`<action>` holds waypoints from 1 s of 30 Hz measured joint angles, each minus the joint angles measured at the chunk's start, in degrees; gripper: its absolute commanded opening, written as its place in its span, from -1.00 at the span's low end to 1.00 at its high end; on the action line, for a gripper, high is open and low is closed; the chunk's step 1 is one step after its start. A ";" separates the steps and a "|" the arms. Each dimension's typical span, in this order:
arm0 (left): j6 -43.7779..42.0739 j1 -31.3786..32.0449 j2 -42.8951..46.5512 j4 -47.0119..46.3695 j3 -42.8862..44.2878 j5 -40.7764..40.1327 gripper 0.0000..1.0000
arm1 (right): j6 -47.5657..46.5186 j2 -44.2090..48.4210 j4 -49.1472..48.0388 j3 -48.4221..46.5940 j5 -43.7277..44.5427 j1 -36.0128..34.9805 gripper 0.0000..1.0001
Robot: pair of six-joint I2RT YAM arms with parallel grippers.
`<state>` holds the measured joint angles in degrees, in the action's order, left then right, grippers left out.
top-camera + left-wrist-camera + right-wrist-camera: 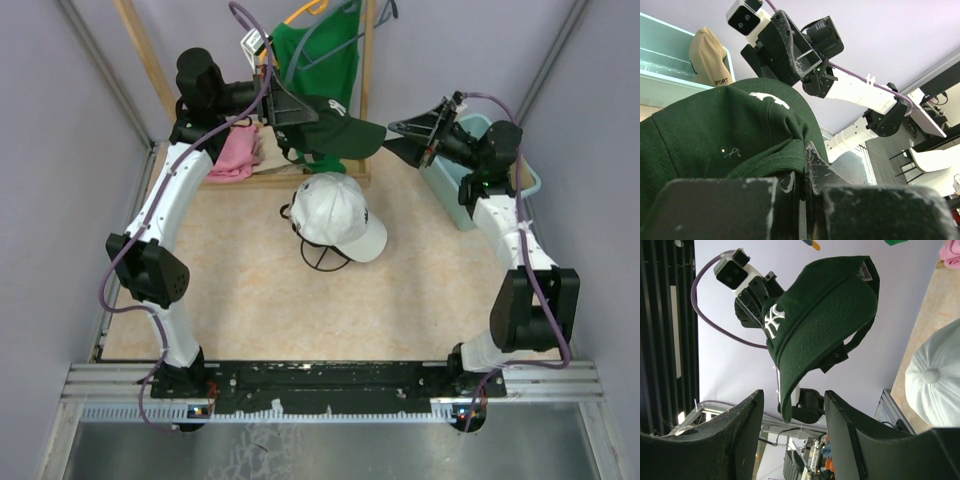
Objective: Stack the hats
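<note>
My left gripper (290, 112) is shut on the back edge of a dark green cap (340, 128) with a white emblem and holds it in the air at the back, brim toward the right arm. In the left wrist view the fingers (815, 165) pinch the cap's fabric (730, 135). My right gripper (405, 135) is open and empty, just right of the brim; in its wrist view the cap (820, 315) hangs beyond the spread jaws. A white cap (335, 212) lies on the table over something dark (322, 258). A tan cap (707, 55) sits in the teal bin.
The teal bin (450, 185) stands at the right, under the right wrist. A pink cloth (237, 152) lies at the back left by a wooden rack (150, 60). A green shirt (320, 55) hangs behind the held cap. Grey walls close both sides.
</note>
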<state>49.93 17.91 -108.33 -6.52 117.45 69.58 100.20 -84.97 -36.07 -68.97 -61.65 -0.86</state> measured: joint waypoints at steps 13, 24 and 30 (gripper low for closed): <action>-0.15 0.48 0.00 -0.76 -0.02 0.79 -1.00 | 3.58 -6.01 -2.16 -3.96 0.39 -2.21 -0.19; -1.01 0.48 0.00 -0.74 -0.02 0.76 -1.00 | 7.74 -6.01 -5.97 -4.09 0.37 -2.51 -0.34; -1.18 0.59 -0.13 -0.74 -0.02 0.76 -1.00 | 9.27 -6.01 -7.30 -4.09 0.37 -2.99 -0.38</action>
<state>48.75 18.50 -108.47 -7.27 117.43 70.35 109.47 -90.98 -43.38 -73.06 -61.28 -3.86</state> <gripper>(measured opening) 0.023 0.323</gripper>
